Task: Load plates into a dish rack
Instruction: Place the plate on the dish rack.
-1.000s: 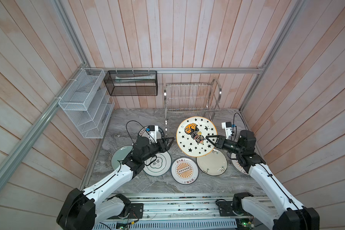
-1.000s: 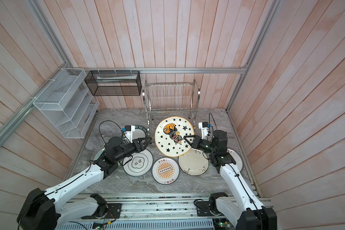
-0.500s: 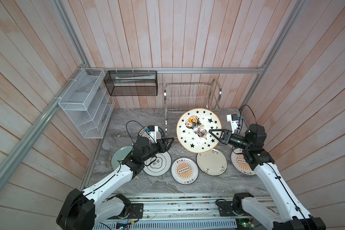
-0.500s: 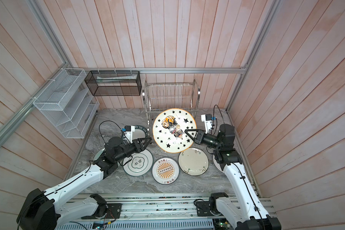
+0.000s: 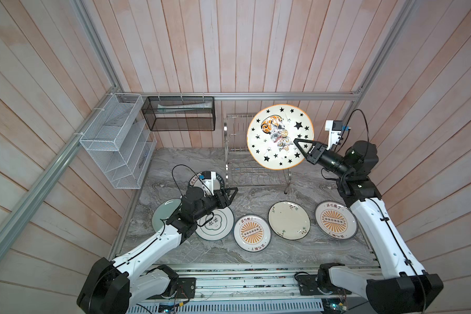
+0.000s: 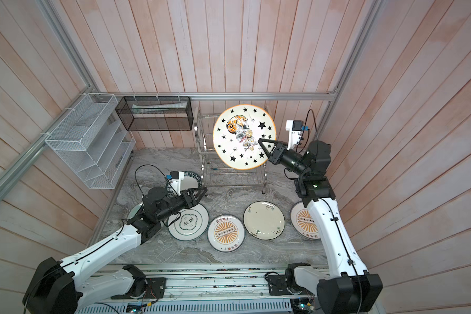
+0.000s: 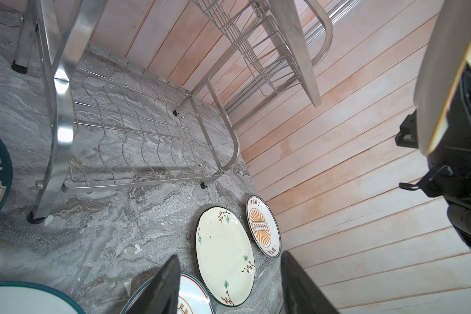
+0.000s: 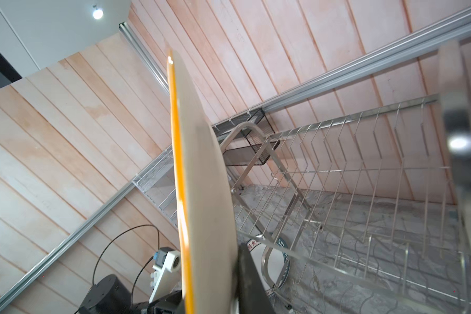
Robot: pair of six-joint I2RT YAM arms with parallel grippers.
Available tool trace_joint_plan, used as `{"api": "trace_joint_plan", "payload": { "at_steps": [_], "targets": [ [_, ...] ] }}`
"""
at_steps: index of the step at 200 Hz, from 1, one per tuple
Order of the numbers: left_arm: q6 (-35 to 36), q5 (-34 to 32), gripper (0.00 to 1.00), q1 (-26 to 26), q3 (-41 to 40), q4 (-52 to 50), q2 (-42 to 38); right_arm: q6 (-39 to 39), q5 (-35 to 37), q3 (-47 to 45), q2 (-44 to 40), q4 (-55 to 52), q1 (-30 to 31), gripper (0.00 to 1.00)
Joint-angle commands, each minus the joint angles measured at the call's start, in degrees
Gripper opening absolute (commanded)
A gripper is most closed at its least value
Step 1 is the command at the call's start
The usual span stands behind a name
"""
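My right gripper (image 5: 299, 145) pinches only the rim of the round black-starred, gold-rimmed ceramic plate (image 5: 279, 136), tilted above the shiny two-tier steel wire rack (image 5: 239, 168). Glazed ceramic is slick; I judge it could pivot and clip the thin divider rods (image 5: 238, 127). My left gripper (image 5: 232, 195) hangs half-open, empty, before the rack.

The grey marble tabletop (image 5: 256, 195) bears the steel dish rack (image 5: 249, 178) and 6 plates (image 5: 288, 220) lying flat.
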Motion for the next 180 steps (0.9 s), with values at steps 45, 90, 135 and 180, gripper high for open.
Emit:
{"api": "trace_joint_plan", "payload": {
  "at_steps": [45,90,135,180],
  "targets": [
    [-0.91,0.51,0.59,-0.15,-2.96,1.11,-3.77,1.35,11.32,12.01,8.03,10.13,-0.83,0.0],
    [-0.29,0.51,0.59,-0.18,-3.76,-1.27,-6.16,0.27,16.59,17.09,13.58,10.05,-0.77,0.0],
    [-0.64,0.9,0.6,-0.29,-4.12,-0.4,-6.02,-3.29,28.83,18.85,15.64,10.93,2.56,0.0],
    [-0.89,1.24,0.6,-0.28,-4.28,-0.28,-6.3,-13.55,42.68,25.4,18.54,6.79,9.1,0.0]
  ]
}}
